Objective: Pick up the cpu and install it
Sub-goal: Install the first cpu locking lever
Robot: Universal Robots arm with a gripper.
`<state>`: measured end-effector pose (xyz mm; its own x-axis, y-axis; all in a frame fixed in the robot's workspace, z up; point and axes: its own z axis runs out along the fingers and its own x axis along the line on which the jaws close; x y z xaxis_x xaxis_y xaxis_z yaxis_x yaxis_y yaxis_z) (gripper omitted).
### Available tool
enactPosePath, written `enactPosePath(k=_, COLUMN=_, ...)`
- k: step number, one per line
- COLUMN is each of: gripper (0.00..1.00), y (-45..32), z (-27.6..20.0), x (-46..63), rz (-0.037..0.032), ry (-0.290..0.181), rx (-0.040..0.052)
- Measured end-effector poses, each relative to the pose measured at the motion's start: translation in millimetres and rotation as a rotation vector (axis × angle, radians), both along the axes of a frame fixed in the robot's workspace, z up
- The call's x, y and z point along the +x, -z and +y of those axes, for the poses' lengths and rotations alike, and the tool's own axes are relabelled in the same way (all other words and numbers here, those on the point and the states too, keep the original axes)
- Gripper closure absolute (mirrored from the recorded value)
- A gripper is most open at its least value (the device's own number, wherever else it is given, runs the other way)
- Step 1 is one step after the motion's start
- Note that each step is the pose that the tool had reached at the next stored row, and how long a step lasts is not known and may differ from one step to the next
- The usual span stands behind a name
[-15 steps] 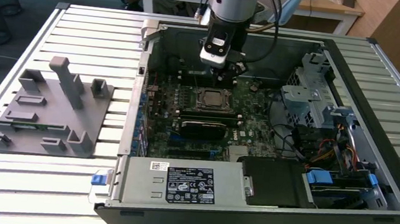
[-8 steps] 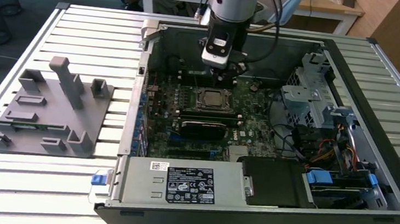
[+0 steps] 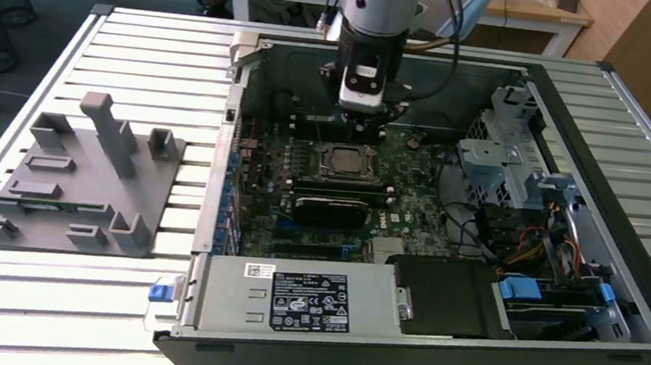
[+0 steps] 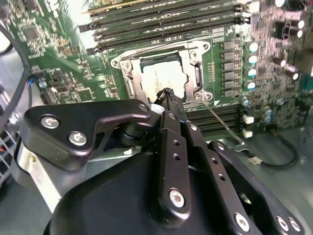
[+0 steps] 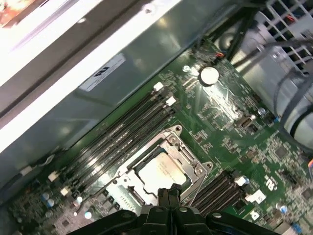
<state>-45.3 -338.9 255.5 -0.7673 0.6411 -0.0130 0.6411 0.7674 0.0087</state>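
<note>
The cpu [image 3: 347, 159], a small square chip with a pale silvery top, lies flat inside the metal-framed socket [image 3: 317, 171] on the green motherboard of the open computer case. It is also seen in both wrist views, cpu [image 4: 161, 78] and cpu [image 5: 160, 172]. My gripper [image 3: 363, 122] hangs just above the socket's far side, with its tips over the chip's edge. In both wrist views the black fingers [image 4: 168, 98] sit pressed together with nothing between them, gripper [image 5: 168, 195]. A thin metal lever [image 4: 224, 126] sticks out beside the socket.
Memory slots [image 5: 122, 132] flank the socket. A black module [image 3: 329, 210] lies nearer the front, next to a power supply [image 3: 296, 298]. A drive cage and cables [image 3: 528, 193] fill the exterior view's right. A grey fixture [image 3: 81, 177] stands on the slatted table at its left.
</note>
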Motion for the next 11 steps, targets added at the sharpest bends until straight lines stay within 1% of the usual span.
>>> enactPosePath(k=4, gripper=0.89, y=0.2, z=0.0, x=-0.1, rz=0.0001, ry=-0.071, rx=-0.0001)
enactPosePath(k=11, gripper=0.89, y=0.2, z=0.0, x=-1.9, rz=0.0001, ry=-0.155, rx=-0.0002)
